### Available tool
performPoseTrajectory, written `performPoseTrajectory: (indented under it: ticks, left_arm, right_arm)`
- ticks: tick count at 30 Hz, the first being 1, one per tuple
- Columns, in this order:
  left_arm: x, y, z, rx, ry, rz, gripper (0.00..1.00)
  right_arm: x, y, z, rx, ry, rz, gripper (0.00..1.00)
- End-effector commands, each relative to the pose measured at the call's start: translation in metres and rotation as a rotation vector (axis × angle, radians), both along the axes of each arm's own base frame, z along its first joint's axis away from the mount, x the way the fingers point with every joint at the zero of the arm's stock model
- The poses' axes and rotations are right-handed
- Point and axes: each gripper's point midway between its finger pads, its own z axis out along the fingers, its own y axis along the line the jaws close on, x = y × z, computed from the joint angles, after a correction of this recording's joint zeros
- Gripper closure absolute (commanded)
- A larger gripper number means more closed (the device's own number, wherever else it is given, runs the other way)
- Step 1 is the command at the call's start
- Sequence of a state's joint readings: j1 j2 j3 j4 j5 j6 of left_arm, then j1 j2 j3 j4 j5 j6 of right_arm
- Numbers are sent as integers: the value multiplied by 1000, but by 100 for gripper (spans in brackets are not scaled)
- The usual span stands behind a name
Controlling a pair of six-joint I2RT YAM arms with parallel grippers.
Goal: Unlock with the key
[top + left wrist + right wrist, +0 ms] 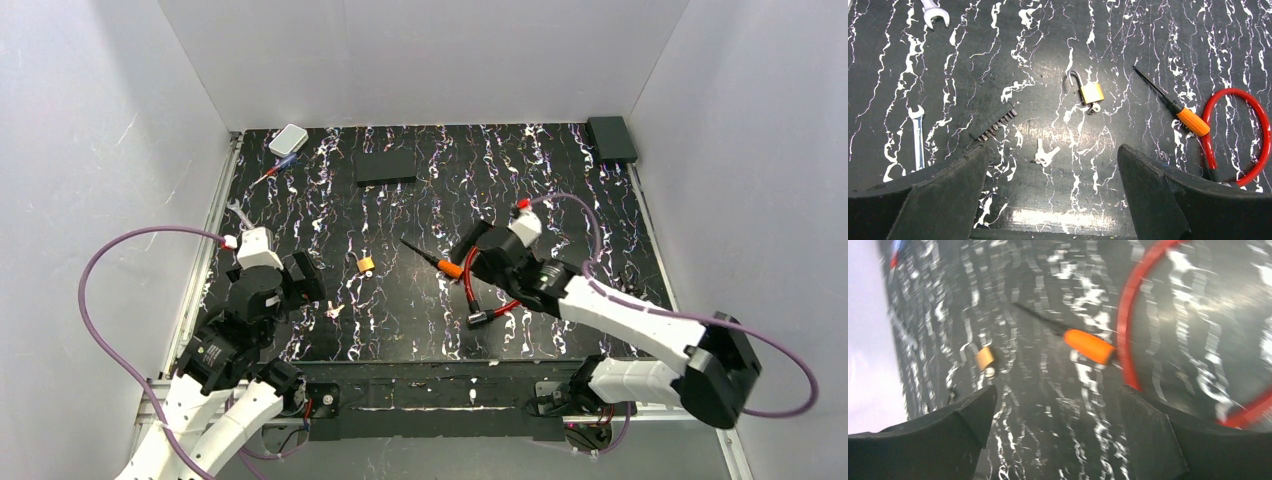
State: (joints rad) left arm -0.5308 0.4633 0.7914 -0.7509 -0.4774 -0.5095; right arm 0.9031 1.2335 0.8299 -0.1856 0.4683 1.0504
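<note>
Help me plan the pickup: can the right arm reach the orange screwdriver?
Probably yes: right gripper hangs open close to the screwdriver, which lies flat; only the red cable crowds its handle.

You can read no lettering, number or brand anywhere in these views, and the brass padlock (1091,92), lying ahead of and between the left fingers (938,195), is too small to show any marking.

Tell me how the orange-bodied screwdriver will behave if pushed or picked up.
The screwdriver probably rolls: its orange body looks round and lies flat on the table. Likely stiff and light, being slim with a straight thin rod. The red cable loop beside it may snag.
</note>
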Motion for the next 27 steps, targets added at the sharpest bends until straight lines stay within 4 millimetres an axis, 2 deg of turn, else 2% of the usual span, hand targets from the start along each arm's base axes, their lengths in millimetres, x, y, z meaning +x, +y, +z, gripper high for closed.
performPoseTrajectory:
  ticks: [1,4,6,11,15,17,19,24,27]
  left_arm:
    - [1,2,4,-4,-19,6,2]
    - [-1,-1,8,-51,-31,12,2]
    - [-5,-5,18,-150,-44,39,2]
    - [-21,-14,59,-420,-130,65,2]
    - [-33,-2,87,-733,-228,205,2]
    - [-35,0,95,-833,-265,228,2]
    - [-34,0,102,-846,-294,219,2]
    - [-35,24,92,-717,-280,332,2]
    - [-38,24,112,-749,-332,300,2]
  right_arm:
    - [-38,-92,-48,-105,184,-354,2]
    - [-56,-102,-61,-41,256,-409,2]
    - [-63,-104,-69,-29,293,-416,2]
    - [-76,-113,-85,-89,371,-456,2]
    - [-80,-111,-98,-104,406,-445,2]
    - [-79,-108,-103,-96,407,-448,2]
    - [-78,-106,-108,-95,413,-451,2]
    - [-79,-102,-124,-109,449,-463,6]
    - [-76,-100,-129,-128,453,-465,10]
